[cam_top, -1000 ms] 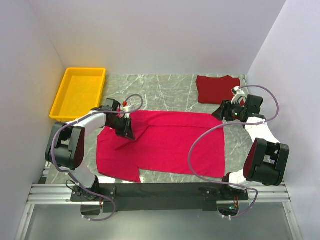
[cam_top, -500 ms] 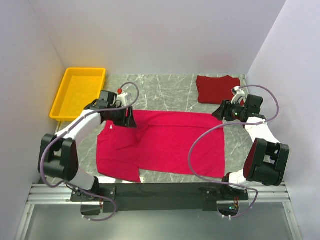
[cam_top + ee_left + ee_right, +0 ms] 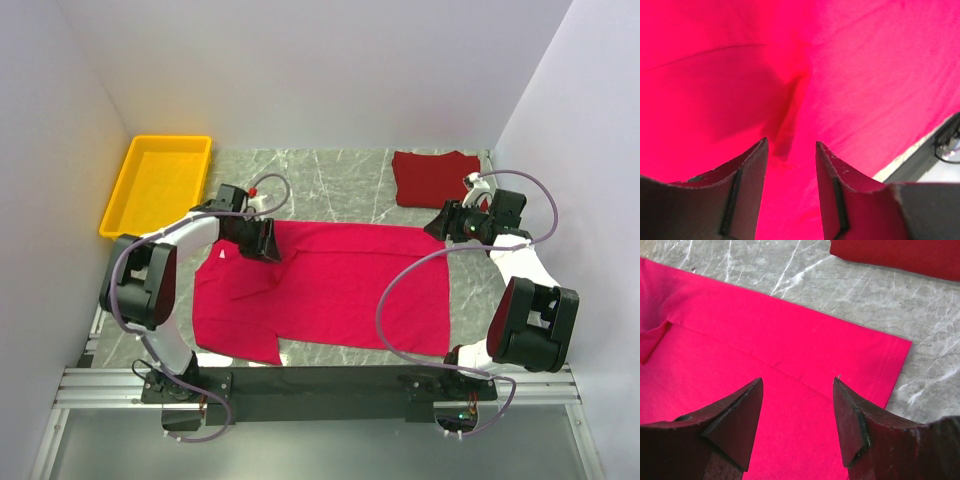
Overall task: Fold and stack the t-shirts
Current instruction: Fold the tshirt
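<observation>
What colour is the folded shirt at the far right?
Dark maroon folded shirt; clearest in the top external view.
</observation>
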`<state>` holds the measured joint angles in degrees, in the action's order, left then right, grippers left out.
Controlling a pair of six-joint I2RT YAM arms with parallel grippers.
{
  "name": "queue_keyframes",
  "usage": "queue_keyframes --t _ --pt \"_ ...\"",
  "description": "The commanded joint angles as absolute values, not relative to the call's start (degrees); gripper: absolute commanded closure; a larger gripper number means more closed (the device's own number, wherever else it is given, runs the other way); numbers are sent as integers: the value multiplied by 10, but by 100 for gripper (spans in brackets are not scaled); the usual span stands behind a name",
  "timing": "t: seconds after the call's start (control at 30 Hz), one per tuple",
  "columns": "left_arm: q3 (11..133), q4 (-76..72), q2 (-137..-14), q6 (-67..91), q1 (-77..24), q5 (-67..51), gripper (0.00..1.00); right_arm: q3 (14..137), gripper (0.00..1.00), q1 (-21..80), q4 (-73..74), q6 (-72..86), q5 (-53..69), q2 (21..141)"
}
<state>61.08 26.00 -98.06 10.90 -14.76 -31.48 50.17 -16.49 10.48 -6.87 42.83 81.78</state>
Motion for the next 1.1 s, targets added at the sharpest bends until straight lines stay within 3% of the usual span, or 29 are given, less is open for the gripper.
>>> queue_keyframes --t 0.0,0.13,0.2,0.23,0.3,0.4,0.53,0.73,0.83,0.9,1.07 --pt "635 254 -1004 108 -167 -358 53 501 35 -167 97 -67 432 798" --pt "636 265 -1026 103 -180 -364 62 502 35 -167 102 -70 432 795" --pt "636 266 -1028 101 -183 -372 78 503 35 -167 102 -70 432 794" --pt "638 266 -1028 100 -184 -375 92 504 35 -167 104 -70 432 795" --pt "646 270 -1021 98 -190 -388 95 505 35 -168 105 -69 432 795" --pt "664 289 -1016 86 -196 -412 84 506 35 -168 103 -68 432 796" --pt "686 346 -1043 49 -198 -503 57 506 35 -168 103 -66 433 797" --pt "703 358 -1055 30 -199 -520 46 508 35 -168 106 -69 430 794" --pt "709 316 -1014 70 -185 -408 45 509 35 -167 110 -72 428 793" --pt "697 255 -964 121 -142 -304 44 511 35 -168 113 -75 428 792" --pt "688 150 -944 223 -10 -259 41 512 35 -168 114 -79 432 796"
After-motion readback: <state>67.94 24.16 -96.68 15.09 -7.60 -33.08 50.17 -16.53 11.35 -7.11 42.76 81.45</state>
